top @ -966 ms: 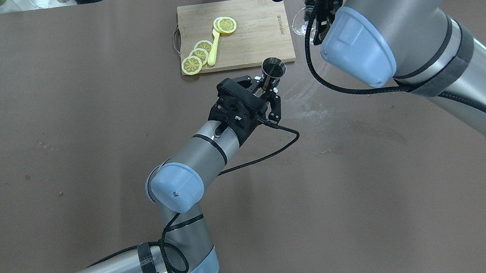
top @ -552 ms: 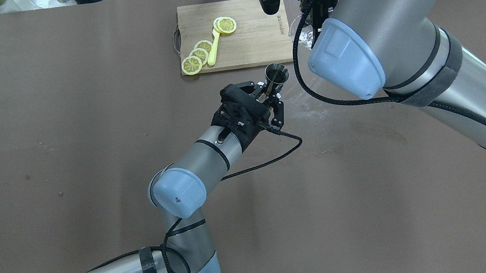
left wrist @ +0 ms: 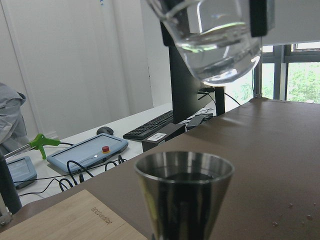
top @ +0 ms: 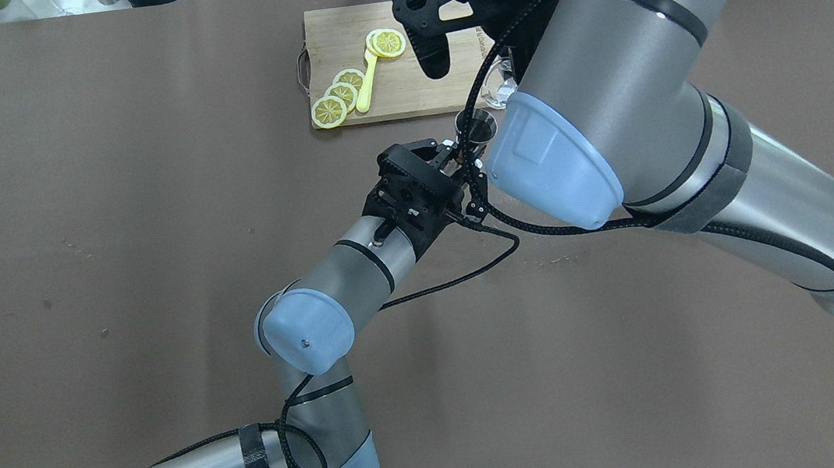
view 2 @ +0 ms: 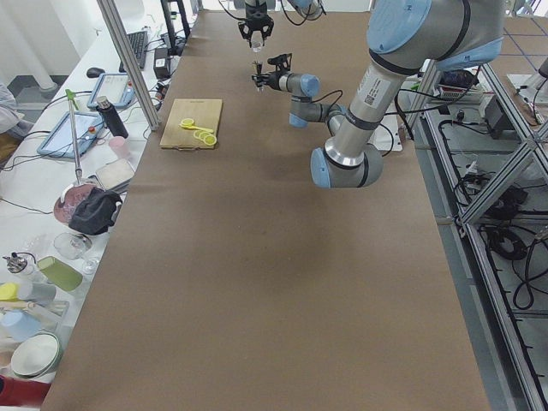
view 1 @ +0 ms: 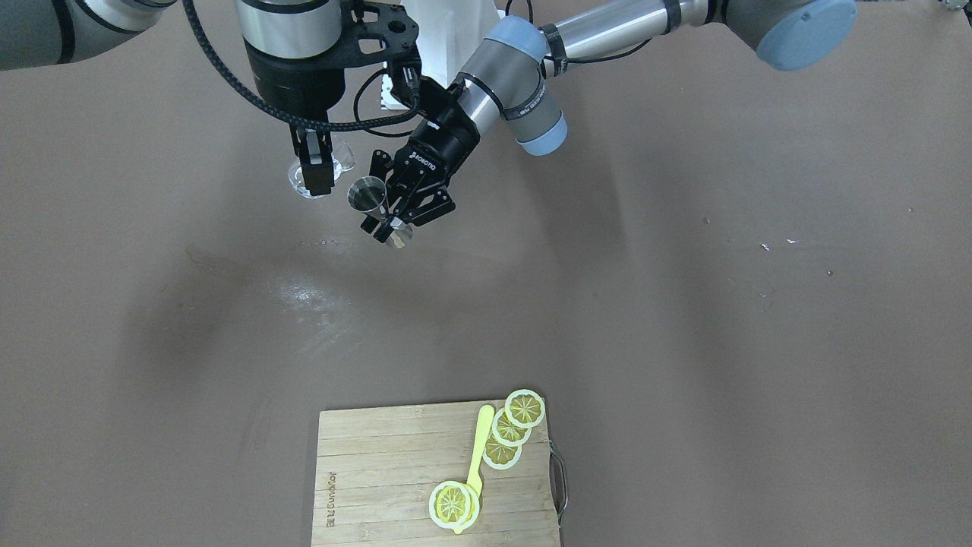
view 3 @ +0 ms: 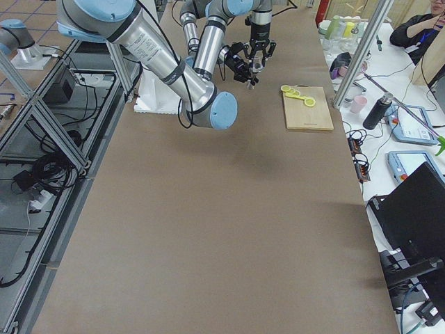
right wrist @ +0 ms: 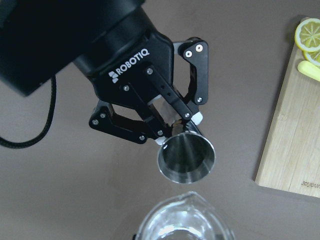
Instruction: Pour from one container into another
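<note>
A steel jigger is held above the table, mouth up, with my left gripper shut on its narrow waist. The right wrist view looks down into the jigger and onto the left gripper. A clear glass with a little clear liquid hangs just above and beyond the jigger. My right gripper is shut on that glass, right beside the jigger. In the overhead view the right arm hides most of the glass.
A wooden cutting board lies at the table's far side with lemon slices and a yellow spoon on it. A faint wet smear marks the brown table below the grippers.
The right arm swung down and left in the overhead view, carrying the glass over to the jigger. The left gripper shifted the jigger slightly and then held still.
</note>
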Action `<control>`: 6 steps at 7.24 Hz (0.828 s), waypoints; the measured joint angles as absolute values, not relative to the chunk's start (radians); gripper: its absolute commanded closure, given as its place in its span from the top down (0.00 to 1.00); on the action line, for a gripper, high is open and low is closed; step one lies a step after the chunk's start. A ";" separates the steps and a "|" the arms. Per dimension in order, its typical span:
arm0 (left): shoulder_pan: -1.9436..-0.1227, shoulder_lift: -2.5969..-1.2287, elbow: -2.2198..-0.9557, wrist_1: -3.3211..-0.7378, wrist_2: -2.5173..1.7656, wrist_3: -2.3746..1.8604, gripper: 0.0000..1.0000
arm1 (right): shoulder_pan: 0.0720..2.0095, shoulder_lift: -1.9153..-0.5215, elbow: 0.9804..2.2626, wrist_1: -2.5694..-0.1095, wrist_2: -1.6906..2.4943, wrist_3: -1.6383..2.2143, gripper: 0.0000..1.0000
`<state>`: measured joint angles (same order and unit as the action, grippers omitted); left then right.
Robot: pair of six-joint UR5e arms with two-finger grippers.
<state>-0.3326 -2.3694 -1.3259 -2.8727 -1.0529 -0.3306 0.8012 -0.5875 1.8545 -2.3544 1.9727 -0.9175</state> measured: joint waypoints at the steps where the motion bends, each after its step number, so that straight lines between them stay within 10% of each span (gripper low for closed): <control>1: -0.333 -2.370 -1.327 -2.872 -1.051 -0.331 0.00 | 0.795 -0.585 1.855 -2.372 1.957 -0.918 0.00; 6: -0.334 -2.371 -1.330 -2.898 -1.049 -0.333 0.00 | 0.749 -0.534 1.816 -2.438 1.871 -0.917 0.00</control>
<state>-0.3344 -2.3710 -1.3300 -2.8979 -1.0492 -0.3329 0.7493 -0.5342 1.8162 -2.4382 1.8714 -0.9174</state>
